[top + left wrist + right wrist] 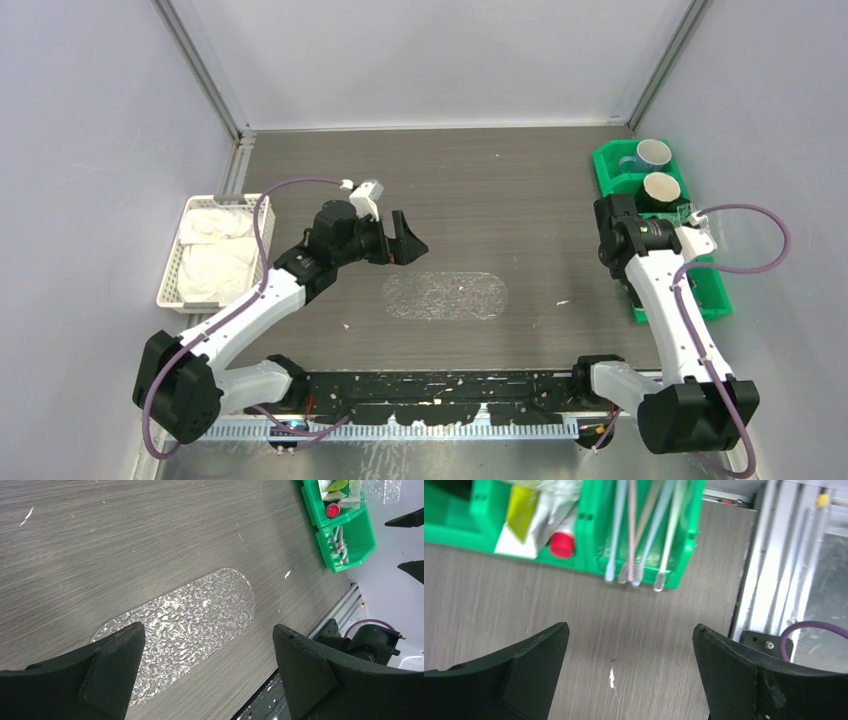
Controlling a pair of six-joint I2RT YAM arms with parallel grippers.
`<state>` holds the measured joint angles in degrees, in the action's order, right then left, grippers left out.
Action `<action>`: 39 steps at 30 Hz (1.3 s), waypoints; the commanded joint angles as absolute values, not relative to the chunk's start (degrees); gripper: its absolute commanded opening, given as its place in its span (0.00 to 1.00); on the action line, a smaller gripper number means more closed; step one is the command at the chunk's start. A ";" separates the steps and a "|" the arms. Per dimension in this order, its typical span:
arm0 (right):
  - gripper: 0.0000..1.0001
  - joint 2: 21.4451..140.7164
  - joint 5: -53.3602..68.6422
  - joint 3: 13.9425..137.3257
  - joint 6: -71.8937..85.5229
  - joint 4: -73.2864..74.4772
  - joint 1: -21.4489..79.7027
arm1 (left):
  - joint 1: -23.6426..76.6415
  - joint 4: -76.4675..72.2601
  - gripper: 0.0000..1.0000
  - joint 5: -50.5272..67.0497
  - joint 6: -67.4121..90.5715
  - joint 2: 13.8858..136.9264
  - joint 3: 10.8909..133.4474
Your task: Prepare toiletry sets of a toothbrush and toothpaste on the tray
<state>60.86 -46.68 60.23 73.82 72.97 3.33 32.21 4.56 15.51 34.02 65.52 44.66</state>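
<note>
The glittery oval tray lies flat in the middle of the table with nothing on it. My left gripper hovers open just behind its left end; in the left wrist view the tray shows between the wide-apart fingertips of that gripper. My right gripper is open above bare table beside the green bin. In the right wrist view that gripper is empty. Several toothbrushes stick out of the bin's end compartment, and a white toothpaste tube with a red cap lies beside a yellow-green packet.
A white mesh basket with white cloths stands at the left. Two round cups fill the green bin's far compartments. A metal rail runs along the table's near edge. Grey walls close in the sides.
</note>
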 commanded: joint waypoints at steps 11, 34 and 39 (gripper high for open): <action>1.00 58.61 -37.51 59.45 57.34 66.54 -26.13 | 33.85 4.48 1.00 12.59 33.32 60.53 44.75; 0.97 65.56 -35.74 51.72 60.46 60.48 -41.79 | 34.62 9.53 1.00 17.63 29.97 68.53 51.01; 0.84 70.57 -32.98 51.99 60.09 56.93 -43.79 | 34.69 8.50 1.00 16.48 30.22 67.16 48.35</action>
